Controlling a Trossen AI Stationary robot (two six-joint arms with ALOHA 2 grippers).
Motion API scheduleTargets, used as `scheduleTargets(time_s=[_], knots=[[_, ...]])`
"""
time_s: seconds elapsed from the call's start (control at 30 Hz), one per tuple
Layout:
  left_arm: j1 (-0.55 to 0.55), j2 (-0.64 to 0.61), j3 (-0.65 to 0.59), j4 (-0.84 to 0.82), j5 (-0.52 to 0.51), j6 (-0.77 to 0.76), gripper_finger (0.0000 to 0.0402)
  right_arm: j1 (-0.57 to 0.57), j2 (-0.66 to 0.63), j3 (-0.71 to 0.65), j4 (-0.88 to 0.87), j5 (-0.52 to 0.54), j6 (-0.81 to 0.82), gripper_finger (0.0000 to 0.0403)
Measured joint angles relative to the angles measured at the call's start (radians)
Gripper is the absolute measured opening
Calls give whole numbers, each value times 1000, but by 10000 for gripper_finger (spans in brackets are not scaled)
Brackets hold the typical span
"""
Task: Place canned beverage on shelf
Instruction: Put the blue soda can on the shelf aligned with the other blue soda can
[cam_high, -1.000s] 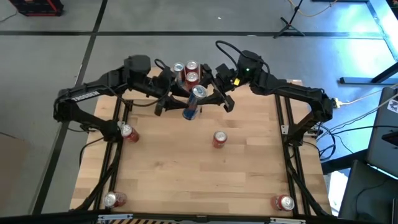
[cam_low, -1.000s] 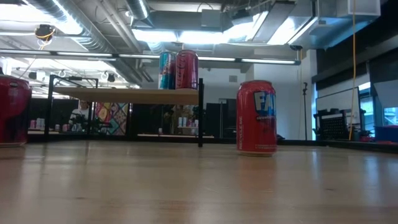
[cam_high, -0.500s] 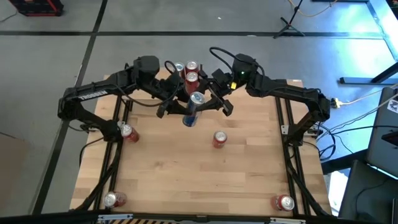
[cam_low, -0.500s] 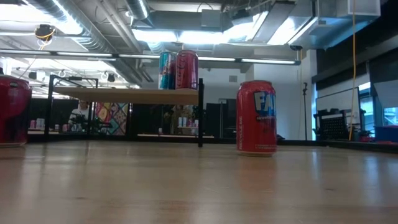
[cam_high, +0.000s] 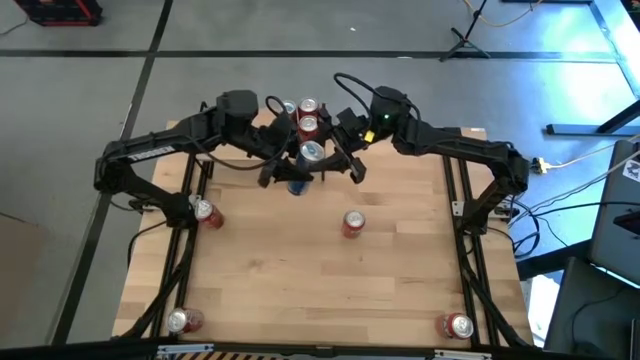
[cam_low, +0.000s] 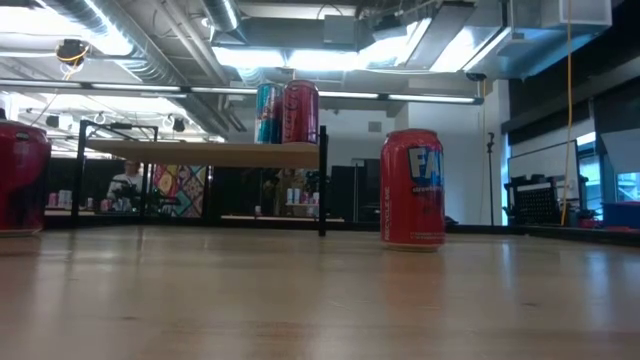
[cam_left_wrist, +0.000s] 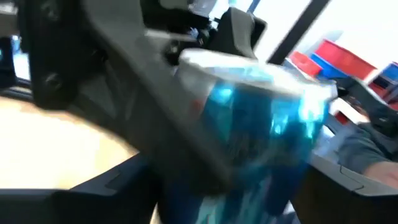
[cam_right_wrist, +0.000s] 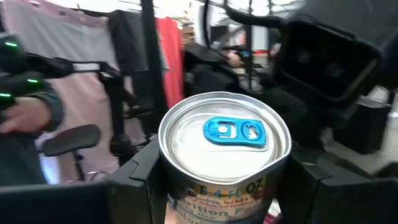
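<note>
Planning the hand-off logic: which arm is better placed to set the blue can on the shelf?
Left, probably. The right gripper is clamped around the blue can, its fingers on both sides in the right wrist view. The left gripper also sits against it, grip unclear. The shelf is just behind.

Eight cans show in all: one blue can (cam_high: 309, 153) held between both arms' jaws, three cans on the shelf (cam_low: 210, 153) just beyond the jaws, and four red cans standing apart on the bench (cam_high: 300, 270).
</note>
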Motion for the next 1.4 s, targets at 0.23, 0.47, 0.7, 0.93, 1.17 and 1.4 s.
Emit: scheduleTargets(time_s=[0.23, 0.47, 0.7, 0.93, 1.17, 1.4], knots=[[-5, 3, 0, 1, 27, 30, 311, -4, 0, -2, -2, -18, -8, 198], [-2, 3, 0, -9, 1, 51, 259, -5, -1, -2, -3, -11, -8, 198], [-3, -36, -2, -51, -115, 75, 199, -10, -4, 0, -11, 2, 0, 288], [-20, -151, 2, -179, -371, 186, 209, -82, -87, 1, -191, -18, 19, 388], [-3, -224, -96, -130, -459, 284, 207, -136, -140, -1, -370, -9, -23, 384], [75, -307, -360, 148, -449, 286, 207, -144, -148, 0, -492, 45, -37, 382]])
